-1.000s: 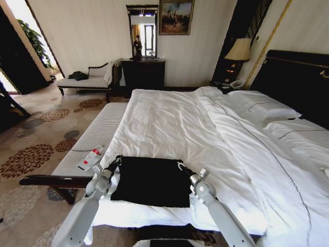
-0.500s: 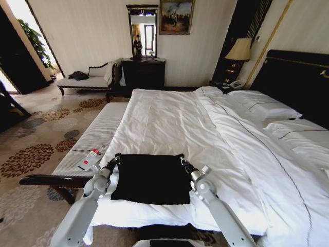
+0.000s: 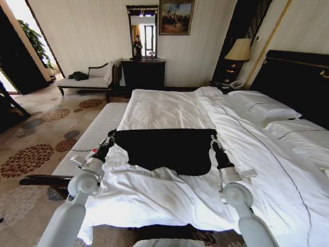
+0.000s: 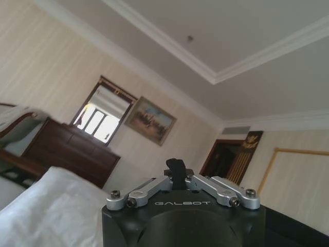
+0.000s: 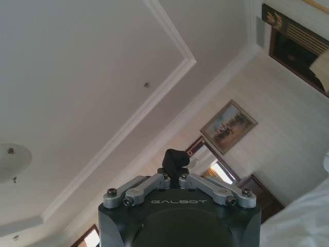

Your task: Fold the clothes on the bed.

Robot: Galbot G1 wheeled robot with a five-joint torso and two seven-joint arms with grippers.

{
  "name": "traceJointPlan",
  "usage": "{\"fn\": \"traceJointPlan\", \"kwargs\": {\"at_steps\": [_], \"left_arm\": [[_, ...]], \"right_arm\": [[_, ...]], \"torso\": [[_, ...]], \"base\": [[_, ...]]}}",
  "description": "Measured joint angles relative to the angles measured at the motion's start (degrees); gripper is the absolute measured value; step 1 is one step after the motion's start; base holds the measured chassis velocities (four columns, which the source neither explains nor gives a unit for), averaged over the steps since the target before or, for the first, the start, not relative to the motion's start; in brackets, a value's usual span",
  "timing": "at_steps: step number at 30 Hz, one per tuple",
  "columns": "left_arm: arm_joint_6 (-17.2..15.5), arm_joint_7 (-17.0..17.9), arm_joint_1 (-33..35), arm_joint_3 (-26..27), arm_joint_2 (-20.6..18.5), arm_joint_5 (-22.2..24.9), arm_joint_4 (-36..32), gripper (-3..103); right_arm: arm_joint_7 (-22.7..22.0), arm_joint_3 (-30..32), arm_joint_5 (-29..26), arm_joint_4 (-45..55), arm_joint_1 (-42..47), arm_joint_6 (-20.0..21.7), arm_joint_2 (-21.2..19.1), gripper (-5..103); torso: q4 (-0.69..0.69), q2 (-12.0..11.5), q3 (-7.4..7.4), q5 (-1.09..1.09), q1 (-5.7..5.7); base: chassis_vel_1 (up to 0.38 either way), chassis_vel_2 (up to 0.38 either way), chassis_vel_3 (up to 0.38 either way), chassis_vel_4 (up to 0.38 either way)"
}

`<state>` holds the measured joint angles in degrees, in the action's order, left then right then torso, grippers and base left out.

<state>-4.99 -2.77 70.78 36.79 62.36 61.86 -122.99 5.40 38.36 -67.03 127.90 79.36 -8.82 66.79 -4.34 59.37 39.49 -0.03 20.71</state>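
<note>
The very large bed with white sheets, duvet and pillows (image 3: 169, 110) filled the middle and right of the head view, its near part rumpled, its tall dark headboard at far right. On it, towards the near left, the black short-sleeved T-shirt (image 3: 167, 146) was stretched wide and held up by two corners, its lower edge sagging onto the duvet; no lettering showed on the side facing the camera. The left tool (image 3: 110, 138) pinched the shirt's left corner and the right tool (image 3: 213, 140) its right corner, both closed narrowly on black cloth, a scrap of which poked from between each tool's fingers in the wrist views. By my judgement the folding was midway: the garment was gripped and lifted, seemingly carried over in a fold, but no neat folded bundle lay on the bed yet. A pale striped bench (image 3: 97, 136) stood left of the bed. A small bottle with a red label lay on it, partly hidden by the left tool.
</note>
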Motion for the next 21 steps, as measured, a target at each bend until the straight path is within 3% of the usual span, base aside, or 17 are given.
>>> {"fn": "traceJointPlan", "kwargs": {"at_steps": [7, 10, 11, 12, 15, 16, 18, 21], "left_arm": [[-0.7, 0.7, 3.4, 4.9, -2.4, 1.8, -9.8, 1], [-2.1, 1.9, 5.7, 6.2, -3.4, 2.3, -12.1, 1], [-3.2, 2.5, 5.3, 5.4, -4.0, 1.1, -10.8, 1], [-3.2, 2.5, 5.3, 5.4, -4.0, 1.1, -10.8, 1], [-5.6, 4.0, 0.8, -0.6, -6.2, -1.7, -1.7, 1], [-6.5, 4.8, -3.6, -6.1, -7.5, -2.5, 4.9, 1], [-6.6, 4.9, -5.5, -8.3, -7.8, -2.8, 7.7, 1], [-6.6, 5.4, -18.0, -20.7, -6.1, -5.1, 26.4, 1]], "right_arm": [[-6.1, 3.6, 1.5, 11.7, 3.2, 2.2, -3.5, 2], [-13.3, 4.3, 3.1, 15.9, 5.2, 6.9, -4.8, 2], [-17.9, 3.7, 3.5, 16.0, 4.8, 10.6, -5.6, 2], [-17.9, 3.7, 3.5, 16.0, 4.8, 10.6, -5.6, 2], [-26.2, -0.2, 1.4, 8.6, 1.0, 17.5, -8.2, 2], [-28.9, -4.4, -1.5, 1.6, -3.1, 19.8, -9.6, 2], [-29.5, -6.3, -2.6, -1.4, -5.0, 20.4, -9.9, 2], [-30.2, -17.8, -2.9, -22.1, -19.1, 21.5, -8.3, 2]], "torso": [[0.01, 0.0, 0.0, 0.0, 0.0], [0.01, 0.0, -0.01, 0.0, -0.01], [0.03, 0.0, -0.01, 0.0, -0.02], [0.03, 0.0, -0.01, 0.0, -0.02], [0.01, 0.0, 0.0, -0.02, -0.02], [-0.01, 0.0, 0.02, -0.03, 0.0], [0.0, 0.0, 0.02, -0.01, 0.01], [0.03, 0.0, 0.05, 0.0, 0.04]], "base": [[0.0, 0.0, 0.0, 0.0], [0.0, 0.0, 0.0, 0.0], [0.0, 0.0, 0.0, 0.0], [0.0, 0.0, 0.0, 0.0], [0.0, 0.0, 0.0, 0.0], [0.0, 0.0, 0.0, 0.0], [0.0, 0.0, 0.0, 0.0], [0.0, 0.0, 0.0, 0.0]]}}
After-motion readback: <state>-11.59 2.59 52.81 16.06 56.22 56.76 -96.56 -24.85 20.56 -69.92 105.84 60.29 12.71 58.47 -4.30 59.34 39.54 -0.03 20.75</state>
